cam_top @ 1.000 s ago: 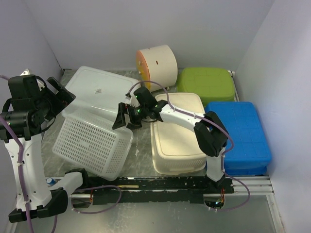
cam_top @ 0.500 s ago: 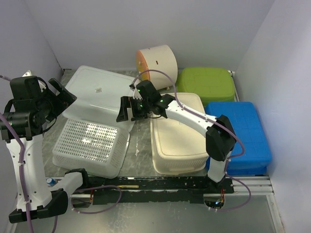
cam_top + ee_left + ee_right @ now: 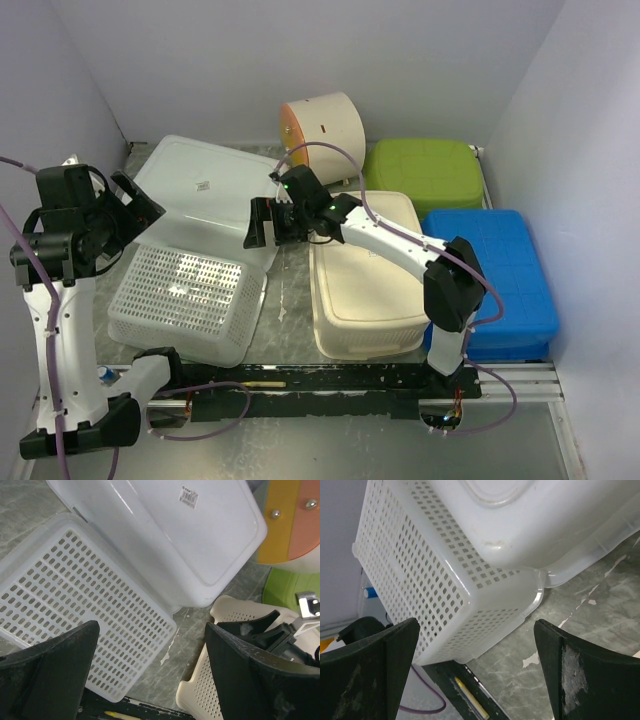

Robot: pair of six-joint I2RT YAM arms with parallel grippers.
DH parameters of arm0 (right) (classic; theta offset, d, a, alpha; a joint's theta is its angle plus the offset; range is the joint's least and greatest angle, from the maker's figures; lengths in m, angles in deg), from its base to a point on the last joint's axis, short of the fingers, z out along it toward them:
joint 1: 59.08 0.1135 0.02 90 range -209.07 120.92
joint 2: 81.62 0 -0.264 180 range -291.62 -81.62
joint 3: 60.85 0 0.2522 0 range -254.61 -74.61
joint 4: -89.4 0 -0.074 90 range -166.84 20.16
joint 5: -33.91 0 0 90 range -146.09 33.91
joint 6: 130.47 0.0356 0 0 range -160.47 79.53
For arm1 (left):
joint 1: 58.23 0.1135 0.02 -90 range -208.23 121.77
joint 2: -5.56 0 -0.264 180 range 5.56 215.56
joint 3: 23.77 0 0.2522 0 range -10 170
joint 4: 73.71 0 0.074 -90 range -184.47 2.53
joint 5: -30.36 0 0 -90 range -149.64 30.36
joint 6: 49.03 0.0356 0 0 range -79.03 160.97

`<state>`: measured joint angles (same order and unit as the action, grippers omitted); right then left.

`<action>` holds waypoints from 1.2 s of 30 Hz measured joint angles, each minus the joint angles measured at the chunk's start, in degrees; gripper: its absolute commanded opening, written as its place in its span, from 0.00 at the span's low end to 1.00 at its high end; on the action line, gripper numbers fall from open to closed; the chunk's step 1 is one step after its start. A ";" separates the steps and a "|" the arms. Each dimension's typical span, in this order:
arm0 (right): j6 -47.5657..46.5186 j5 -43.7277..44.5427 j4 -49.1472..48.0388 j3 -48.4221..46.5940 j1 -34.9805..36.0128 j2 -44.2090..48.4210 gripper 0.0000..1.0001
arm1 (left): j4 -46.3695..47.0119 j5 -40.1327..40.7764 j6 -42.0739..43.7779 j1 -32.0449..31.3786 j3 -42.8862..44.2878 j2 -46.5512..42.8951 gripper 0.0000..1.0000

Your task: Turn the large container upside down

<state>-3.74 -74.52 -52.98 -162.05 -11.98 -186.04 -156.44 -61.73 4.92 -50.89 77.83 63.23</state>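
The white perforated basket point(image 3: 185, 300) lies flat, bottom up, at the front left of the table; it also shows in the left wrist view point(image 3: 75, 605) and the right wrist view point(image 3: 430, 580). Its far edge rests against a translucent white container point(image 3: 215, 185), which also lies bottom up with a barcode sticker on it. My left gripper point(image 3: 135, 210) hovers open and empty above the basket's left side point(image 3: 151, 625). My right gripper point(image 3: 262, 222) is open and empty, above the basket's right far corner point(image 3: 476, 622). Neither touches the basket.
A cream perforated basket point(image 3: 365, 270) lies bottom up right of centre, with a blue bin point(image 3: 495, 270) beside it, a green bin point(image 3: 425, 172) behind and an orange-faced cream drum point(image 3: 322, 130) at the back. A yellow pencil point(image 3: 470, 697) lies on the black front rail.
The white basket has dropped from a tilted position to flat, bottom up. My right gripper has pulled back up off its edge. My left arm has shifted slightly downward.
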 measured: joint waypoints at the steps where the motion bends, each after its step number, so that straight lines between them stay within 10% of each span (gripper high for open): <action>1: 0.00 0.31 0.02 -0.13 0.00 -0.22 1.00 | 0.22 -0.02 0.11 0.00 -0.92 -0.24 0.98; 20: -0.92 4.87 -6.71 -26.93 -0.20 -26.01 1.00 | 2.14 -1.20 0.28 0.00 -9.16 -3.39 0.98; 30: -5.90 10.73 -13.16 -10.62 -0.22 -5.84 1.00 | 3.85 -2.12 0.39 0.00 -11.50 -4.50 0.98; 36: -13.49 28.72 -11.21 -4.35 -0.50 10.88 1.00 | 8.66 -7.02 3.58 0.00 -14.60 -6.25 1.00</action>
<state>-17.23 -45.80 -64.19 -166.40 -12.49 -175.15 -147.79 -68.75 8.50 -50.89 63.23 56.98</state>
